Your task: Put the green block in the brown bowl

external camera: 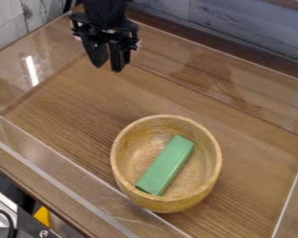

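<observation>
- The green block (167,165) lies inside the brown bowl (210,154), down on its floor, with the bowl's wall all around it.
- The block is set at a slant: its far end points a little to the right, its near end a little to the left.
- It is a plain, solid green bar, longer than it is wide, and its broad face is turned up. It takes up the middle and right part of the bowl's inside, and light wood shows to its left.
- The bowl is round, of light tan wood with a thick rim, and stands upright on the near part of the surface (64,121), somewhat right of the middle.
- The pincer (105,60) is at the far left part of the scene, well apart from both bowl and block. It is dark and points downward.
- Its two fingers are spread, with a gap between their tips, and nothing is held between them.
- The surface is brown wood with visible grain. Pale streaks of glare show on its left part.
- A dark grey strip (257,26) runs beyond the surface at the far right.
- At the near left corner, past the surface's edge, there is a black cable (8,217) and, just to its right, a small yellow item (42,216), too small to make out.
</observation>
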{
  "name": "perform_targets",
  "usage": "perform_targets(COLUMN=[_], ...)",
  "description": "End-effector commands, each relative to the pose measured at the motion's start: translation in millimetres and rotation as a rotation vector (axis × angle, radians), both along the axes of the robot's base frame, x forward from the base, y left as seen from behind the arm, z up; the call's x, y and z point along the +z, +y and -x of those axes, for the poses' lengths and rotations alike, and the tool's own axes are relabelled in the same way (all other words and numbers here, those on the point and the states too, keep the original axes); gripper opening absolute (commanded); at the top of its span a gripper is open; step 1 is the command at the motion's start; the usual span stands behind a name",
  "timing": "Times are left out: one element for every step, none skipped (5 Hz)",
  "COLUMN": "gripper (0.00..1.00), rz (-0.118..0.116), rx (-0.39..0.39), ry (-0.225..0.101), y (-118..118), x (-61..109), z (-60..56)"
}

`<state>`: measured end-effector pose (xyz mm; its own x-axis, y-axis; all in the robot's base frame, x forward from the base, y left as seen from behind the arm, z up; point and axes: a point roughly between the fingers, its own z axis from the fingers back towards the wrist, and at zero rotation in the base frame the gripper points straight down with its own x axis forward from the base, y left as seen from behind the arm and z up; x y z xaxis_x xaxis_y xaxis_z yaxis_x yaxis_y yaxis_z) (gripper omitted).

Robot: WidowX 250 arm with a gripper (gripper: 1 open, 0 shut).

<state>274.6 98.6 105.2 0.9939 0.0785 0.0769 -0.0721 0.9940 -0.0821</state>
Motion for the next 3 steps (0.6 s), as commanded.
perform_targets(gripper=[1.00,1.00,1.00], rz=[-0.007,-0.002,0.000], rx=[-0.044,-0.045,-0.053], ry=[-0.050,-0.054,-0.065], y=[7.2,-3.5,-15.0], x=[19.6,8.5,0.5], z=[-6.3,2.5,9.2])
